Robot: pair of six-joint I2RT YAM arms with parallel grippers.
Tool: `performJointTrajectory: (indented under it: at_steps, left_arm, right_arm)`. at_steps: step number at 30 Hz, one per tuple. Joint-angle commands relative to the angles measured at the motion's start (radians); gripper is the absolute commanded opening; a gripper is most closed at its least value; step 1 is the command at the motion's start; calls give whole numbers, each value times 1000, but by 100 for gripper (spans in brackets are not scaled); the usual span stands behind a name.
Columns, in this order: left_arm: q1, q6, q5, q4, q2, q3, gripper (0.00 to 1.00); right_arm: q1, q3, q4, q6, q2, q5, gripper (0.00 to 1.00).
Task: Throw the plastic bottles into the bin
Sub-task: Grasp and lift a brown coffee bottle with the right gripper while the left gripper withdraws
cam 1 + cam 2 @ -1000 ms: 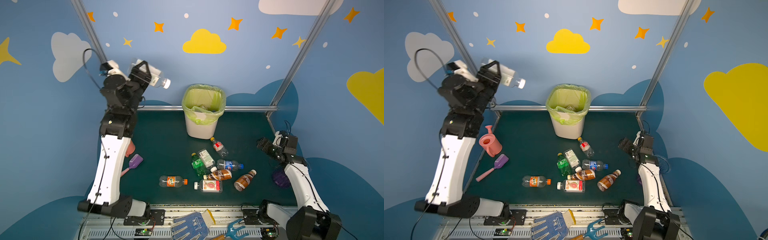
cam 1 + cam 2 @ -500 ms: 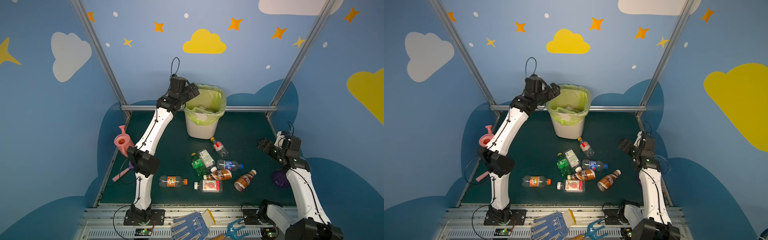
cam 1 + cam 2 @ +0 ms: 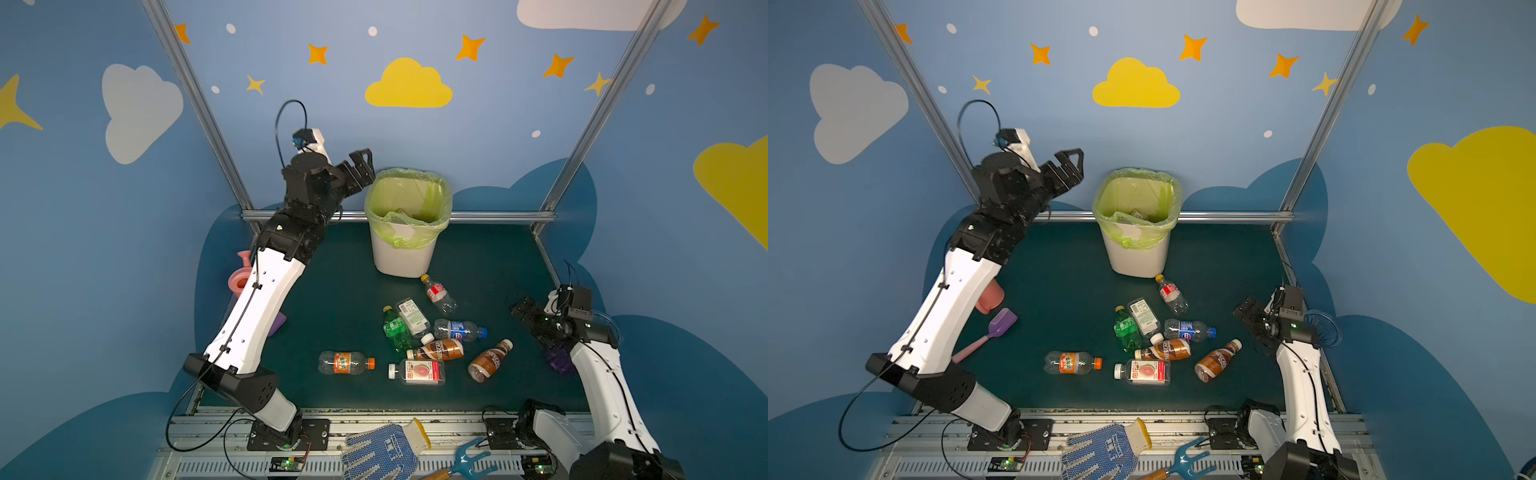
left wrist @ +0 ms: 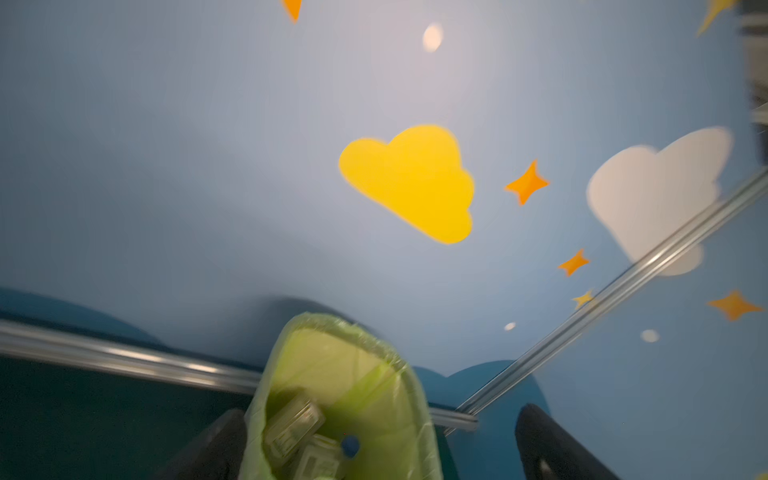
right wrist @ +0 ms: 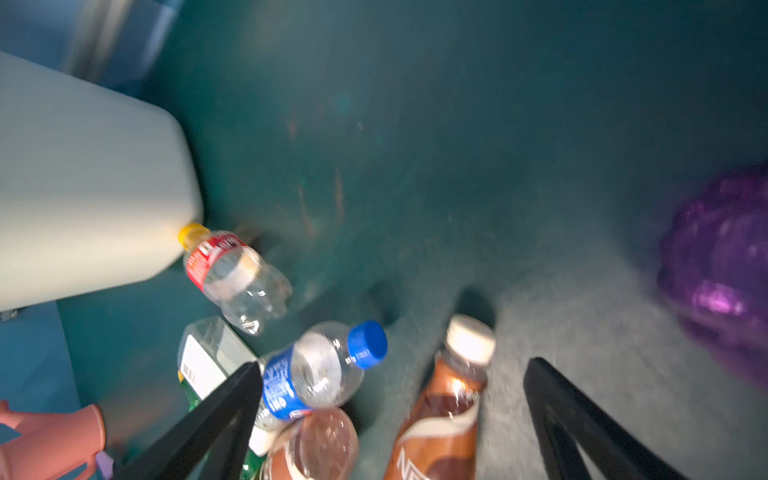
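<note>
The white bin point(image 3: 405, 249) point(image 3: 1138, 253), lined with a yellow-green bag, stands at the back of the mat; clear bottles point(image 4: 295, 419) lie inside it. Several plastic bottles lie in front of it, among them a green one point(image 3: 395, 330), an orange-labelled one point(image 3: 1071, 362) and a brown one point(image 3: 488, 361) point(image 5: 444, 415). My left gripper point(image 3: 361, 168) point(image 3: 1069, 166) point(image 4: 380, 413) hangs open and empty, above and left of the bin's rim. My right gripper point(image 3: 525, 316) point(image 3: 1246, 316) point(image 5: 392, 365) is open at the right, with the brown bottle and a blue-capped bottle point(image 5: 320, 370) between its fingers' lines, untouched.
A pink watering can point(image 3: 241, 278) and a purple scoop point(image 3: 994, 328) lie behind my left arm. A purple mesh thing point(image 3: 557, 361) point(image 5: 723, 257) sits by my right arm. A metal rail point(image 3: 498, 216) bounds the back. A glove point(image 3: 382, 449) and a blue rake point(image 3: 469, 461) lie in front of the mat.
My left gripper held a clear bottle high at the left, swung over the bin and let it go; it is now open and drawn back left of the rim. The right arm moved a little lower and toward the front.
</note>
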Motion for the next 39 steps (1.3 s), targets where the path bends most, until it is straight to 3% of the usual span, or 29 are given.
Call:
performJointTrajectory:
  at_steps: [1, 8, 15, 24, 39]
  left_arm:
    - [33, 4, -13, 20, -76, -154, 100]
    - [123, -41, 16, -1, -244, -442, 100]
    - [170, -76, 22, -48, -348, -645, 100]
    - [181, -121, -13, -85, -415, -778, 100]
    - [230, -173, -4, -110, -462, -854, 100]
  right_arm:
    - [9, -39, -113, 56, -48, -43, 98]
    - [61, -138, -167, 118, -130, -82, 94]
    - [196, -219, -104, 214, -116, -105, 91]
    - [295, -294, 23, 267, -11, -96, 88]
    - [311, -321, 124, 260, 86, -81, 60]
